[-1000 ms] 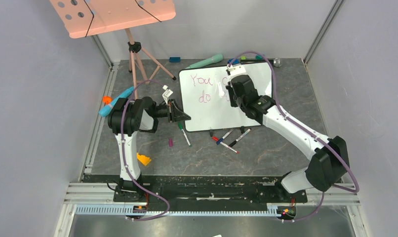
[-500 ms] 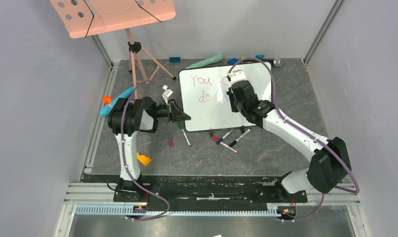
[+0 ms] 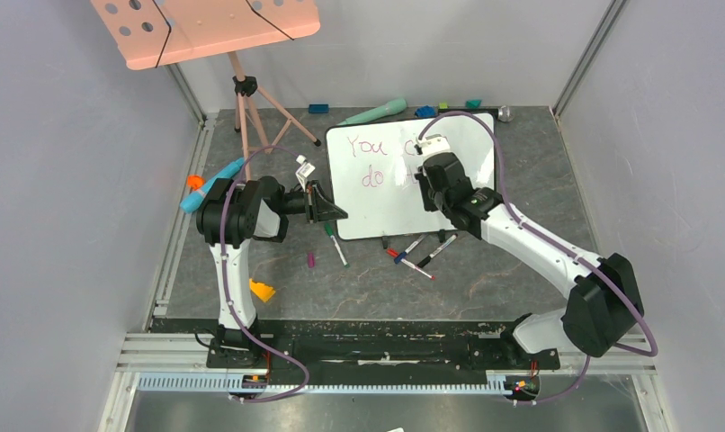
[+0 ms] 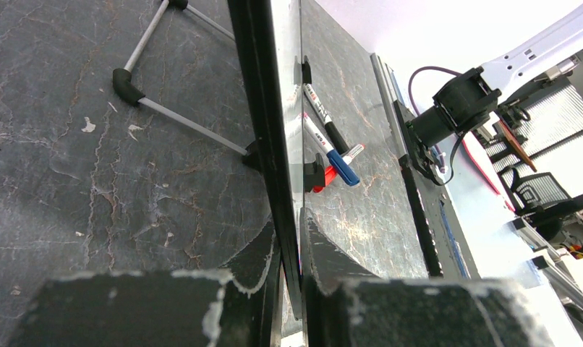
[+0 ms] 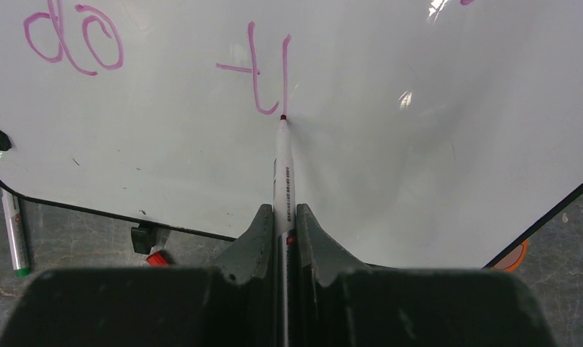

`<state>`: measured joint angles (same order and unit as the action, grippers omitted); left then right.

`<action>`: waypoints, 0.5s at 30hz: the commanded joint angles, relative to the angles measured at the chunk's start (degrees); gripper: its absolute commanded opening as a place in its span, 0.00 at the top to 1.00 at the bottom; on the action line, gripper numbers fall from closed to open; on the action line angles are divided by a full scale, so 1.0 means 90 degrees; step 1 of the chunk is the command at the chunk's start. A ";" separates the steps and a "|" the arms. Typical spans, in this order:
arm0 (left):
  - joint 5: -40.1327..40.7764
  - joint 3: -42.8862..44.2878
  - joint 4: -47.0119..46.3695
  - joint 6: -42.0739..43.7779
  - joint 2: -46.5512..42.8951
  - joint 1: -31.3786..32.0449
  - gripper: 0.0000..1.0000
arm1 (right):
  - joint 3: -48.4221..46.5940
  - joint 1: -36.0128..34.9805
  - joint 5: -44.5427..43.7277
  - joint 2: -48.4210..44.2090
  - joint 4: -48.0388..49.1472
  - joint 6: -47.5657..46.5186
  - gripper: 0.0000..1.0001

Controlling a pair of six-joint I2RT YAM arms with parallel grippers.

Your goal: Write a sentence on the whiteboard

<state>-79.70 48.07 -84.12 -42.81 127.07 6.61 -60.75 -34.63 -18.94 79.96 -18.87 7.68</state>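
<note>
Mid-table, whiteboard [image 3: 386, 211]: sits between both arms.
Sentence [image 3: 368, 146]: magenta "You" above "do"; the right wrist view adds "t" and one stroke.
Left gripper [image 4: 288, 231]: clenched on the board's left edge.
Right gripper [image 5: 281, 213]: grasping a marker [image 5: 283, 173].
Marker tip: touching the board at the stroke's foot.
</note>
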 commanded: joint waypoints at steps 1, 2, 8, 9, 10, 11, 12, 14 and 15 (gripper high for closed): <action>-0.0053 0.0117 -0.0566 0.0378 0.0125 -0.0002 0.98 | -0.0502 0.0078 -0.0161 0.0211 0.0029 -0.0039 1.00; -0.0053 0.0129 -0.0566 0.0374 0.0115 -0.0002 0.98 | -0.0547 0.0088 -0.0162 0.0239 0.0023 -0.0034 1.00; -0.0052 0.0127 -0.0567 0.0373 0.0122 0.0003 0.98 | -0.0791 0.0127 -0.0160 0.0368 -0.0012 -0.0044 1.00; -0.0052 0.0127 -0.0566 0.0380 0.0129 0.0003 0.98 | -0.0810 0.0134 -0.0163 0.0375 -0.0020 -0.0051 1.00; -0.0051 0.0127 -0.0566 0.0372 0.0127 0.0003 0.98 | -0.0829 0.0149 -0.0185 0.0374 -0.0030 -0.0043 1.00; -0.0059 0.0127 -0.0566 0.0379 0.0126 -0.0002 0.98 | -0.0836 0.0147 -0.0230 0.0374 -0.0055 -0.0049 1.00; -0.0054 0.0132 -0.0566 0.0374 0.0128 -0.0002 0.98 | -0.0831 0.0156 -0.0281 0.0368 -0.0060 -0.0043 1.00; -0.0052 0.0127 -0.0566 0.0374 0.0129 0.0000 0.98 | -0.0821 0.0176 -0.0351 0.0331 -0.0073 -0.0046 1.00; -0.0051 0.0130 -0.0566 0.0374 0.0130 -0.0002 0.98 | -0.0812 0.0184 -0.0374 0.0314 -0.0072 -0.0048 1.00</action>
<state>-79.70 48.07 -84.12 -42.81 127.15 6.61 -65.80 -34.13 -19.25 82.50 -20.56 7.64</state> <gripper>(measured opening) 0.149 0.120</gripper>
